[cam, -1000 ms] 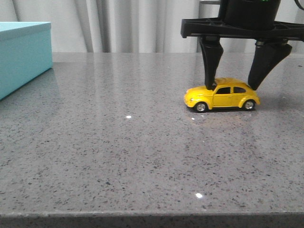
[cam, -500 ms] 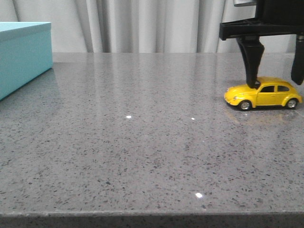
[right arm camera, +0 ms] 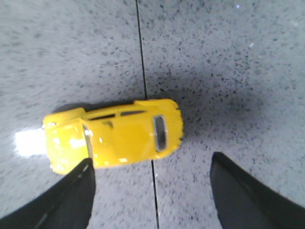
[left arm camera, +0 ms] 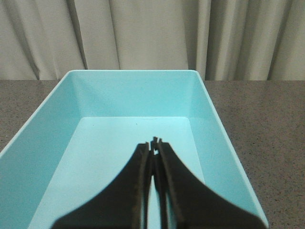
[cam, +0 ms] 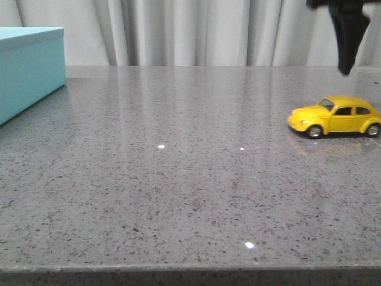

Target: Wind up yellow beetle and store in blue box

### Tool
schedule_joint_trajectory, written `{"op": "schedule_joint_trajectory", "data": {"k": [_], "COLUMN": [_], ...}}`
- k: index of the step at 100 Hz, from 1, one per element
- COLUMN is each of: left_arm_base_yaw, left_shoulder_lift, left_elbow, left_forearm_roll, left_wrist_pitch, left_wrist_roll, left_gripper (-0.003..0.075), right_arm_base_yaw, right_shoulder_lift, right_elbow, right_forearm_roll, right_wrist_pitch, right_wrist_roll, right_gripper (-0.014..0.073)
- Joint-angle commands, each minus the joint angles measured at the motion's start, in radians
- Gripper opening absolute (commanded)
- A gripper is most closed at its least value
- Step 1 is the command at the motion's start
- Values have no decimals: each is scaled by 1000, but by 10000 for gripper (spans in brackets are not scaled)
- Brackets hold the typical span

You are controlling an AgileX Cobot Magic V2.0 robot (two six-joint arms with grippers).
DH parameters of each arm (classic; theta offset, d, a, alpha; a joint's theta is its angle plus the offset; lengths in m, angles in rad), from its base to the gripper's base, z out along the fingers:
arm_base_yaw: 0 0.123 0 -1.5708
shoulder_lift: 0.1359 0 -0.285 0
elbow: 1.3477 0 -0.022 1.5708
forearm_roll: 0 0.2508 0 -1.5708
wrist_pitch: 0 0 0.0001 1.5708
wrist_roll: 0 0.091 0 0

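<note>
1. One container on your table: the box [cam: 31, 68] at the far left edge in the front view, cut off by the frame. Your left wrist view looks into it [left arm camera: 209, 124] with no lid on; nothing lies on the floor that shows, though the fingers cover the near part.
2. Your left gripper [left arm camera: 155, 143] hangs over the box interior, fingers pressed together, holding nothing.
3. Your right gripper [right arm camera: 152, 191] is above the table [cam: 178, 179], jaws spread wide, gripping nothing. Front view shows only one finger [cam: 348, 36], raised clear of the beetle [cam: 334, 117].
4. Beetle [right arm camera: 114, 138] sits on its wheels at the right side of the table, well apart from the box, nose toward the box side.
5. Right arm body is out of frame; its second finger is cut off in the front view.
</note>
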Motion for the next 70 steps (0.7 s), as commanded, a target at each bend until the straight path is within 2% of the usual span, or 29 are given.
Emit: {"op": "schedule_joint_trajectory", "data": {"k": [1, 48, 70], "left_arm_base_yaw": [-6, -6, -25], "left_shoulder_lift": [6, 6, 7], "left_elbow": [-38, -38, -54], "left_forearm_roll": [-10, -10, -10], "left_wrist_pitch": [-78, -69, -51], "left_wrist_roll": [-5, -5, -5], "left_gripper": [-19, -19, -19], "right_arm_base_yaw": [3, 11, 12], "right_shoulder_lift": [-101, -248, -337], "right_elbow": [-24, -13, 63], "right_forearm_roll": [-3, 40, 40], "right_wrist_pitch": [12, -118, -234], "right_wrist_roll": [-23, -42, -82], "right_gripper": [509, 509, 509]}}
